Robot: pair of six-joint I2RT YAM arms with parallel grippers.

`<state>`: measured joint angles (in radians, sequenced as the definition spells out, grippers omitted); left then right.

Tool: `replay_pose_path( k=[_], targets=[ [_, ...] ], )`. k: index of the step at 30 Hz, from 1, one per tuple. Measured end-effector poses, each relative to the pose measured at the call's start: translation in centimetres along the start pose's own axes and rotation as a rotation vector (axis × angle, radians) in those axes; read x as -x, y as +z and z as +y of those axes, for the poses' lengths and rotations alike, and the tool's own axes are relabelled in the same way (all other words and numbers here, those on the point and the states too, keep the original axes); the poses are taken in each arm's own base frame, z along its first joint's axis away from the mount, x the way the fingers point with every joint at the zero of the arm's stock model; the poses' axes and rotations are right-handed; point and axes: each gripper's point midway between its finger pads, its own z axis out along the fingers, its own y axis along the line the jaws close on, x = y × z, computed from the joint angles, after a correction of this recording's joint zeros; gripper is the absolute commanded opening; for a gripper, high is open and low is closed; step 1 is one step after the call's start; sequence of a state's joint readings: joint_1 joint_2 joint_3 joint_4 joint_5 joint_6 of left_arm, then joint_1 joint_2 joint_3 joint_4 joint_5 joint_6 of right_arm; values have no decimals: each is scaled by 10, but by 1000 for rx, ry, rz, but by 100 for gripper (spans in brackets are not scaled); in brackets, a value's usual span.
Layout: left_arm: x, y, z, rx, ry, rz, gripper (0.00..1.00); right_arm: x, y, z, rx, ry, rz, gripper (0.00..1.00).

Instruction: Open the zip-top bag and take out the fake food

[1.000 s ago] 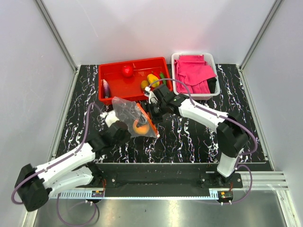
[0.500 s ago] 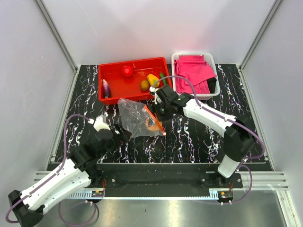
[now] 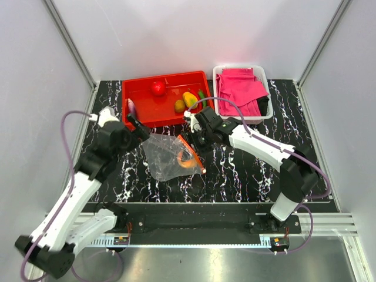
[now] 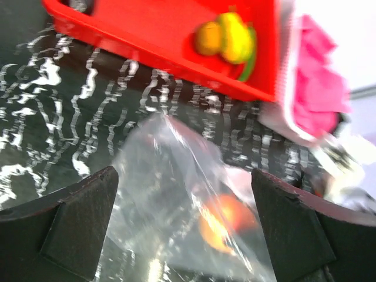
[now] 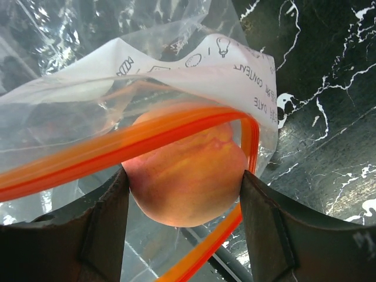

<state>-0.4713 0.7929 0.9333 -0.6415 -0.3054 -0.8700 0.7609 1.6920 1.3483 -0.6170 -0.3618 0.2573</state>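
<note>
The clear zip-top bag hangs from my right gripper above the black marbled table, its red-orange zip strip pulled open toward the right. My right gripper reaches into the bag's mouth and is shut on an orange fruit, one finger pressed on each side of it. Left of the bag, my left gripper stands wide open and holds nothing. In the left wrist view the bag lies beyond the open fingers, with the orange fruit glowing through the plastic.
Behind the bag a red tray holds a red round fruit, an eggplant, a kiwi, a mango and a green chili. A white basket of pink cloths stands at back right.
My left gripper opened and let go of the bag, and its arm swung from the near left up toward the tray. The bag sank flatter. The right gripper kept its grip.
</note>
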Motion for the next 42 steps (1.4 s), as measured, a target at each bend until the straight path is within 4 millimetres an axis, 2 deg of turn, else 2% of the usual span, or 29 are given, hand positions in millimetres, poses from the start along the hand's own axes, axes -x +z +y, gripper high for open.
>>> replay_pose_path(
  k=[2,5,8,9,12,13,14,19,25,27,28,29,30,31,32,36,39,40,42],
  targets=[
    [0,19,8,56,19,31,99,2,-3,3,10,-4,-9,0],
    [-18,43,24,125,55,123,96,4,-5,7,30,-10,-17,0],
    [-33,53,33,146,75,190,70,4,-5,8,34,-11,-19,0],
    [-35,55,35,146,78,201,53,4,-5,8,34,-11,-20,0],
    [-36,59,36,125,88,206,25,5,-6,8,34,-12,-21,0],
    [-36,60,37,119,89,204,4,5,-6,8,34,-12,-22,0],
    [-36,61,40,116,89,204,0,5,-6,9,34,-13,-24,0],
    [-33,60,70,184,89,178,0,9,-7,-1,-19,-8,-46,0],
    [-18,54,97,289,94,124,0,35,-21,-60,-263,81,-152,0],
    [-17,52,103,314,102,119,18,54,-31,-72,-311,99,-202,0],
    [-17,51,107,332,109,118,32,67,-35,-76,-324,102,-231,0],
    [-17,51,109,342,120,119,52,79,-36,-76,-328,100,-256,0],
    [-17,50,112,356,123,120,59,102,-39,-74,-328,86,-299,0],
    [-17,49,115,368,138,123,66,113,-39,-73,-324,77,-323,0],
    [-17,48,117,377,139,122,76,127,-39,-71,-322,62,-350,0],
    [-17,42,124,406,165,123,84,189,-28,-66,-301,6,-451,1],
    [-16,33,120,381,189,136,86,232,-7,-69,-273,-22,-512,12],
    [-16,30,115,355,192,143,86,240,2,-72,-265,-28,-520,24],
    [-16,23,104,289,197,151,86,250,23,-78,-245,-34,-515,32]
  ],
)
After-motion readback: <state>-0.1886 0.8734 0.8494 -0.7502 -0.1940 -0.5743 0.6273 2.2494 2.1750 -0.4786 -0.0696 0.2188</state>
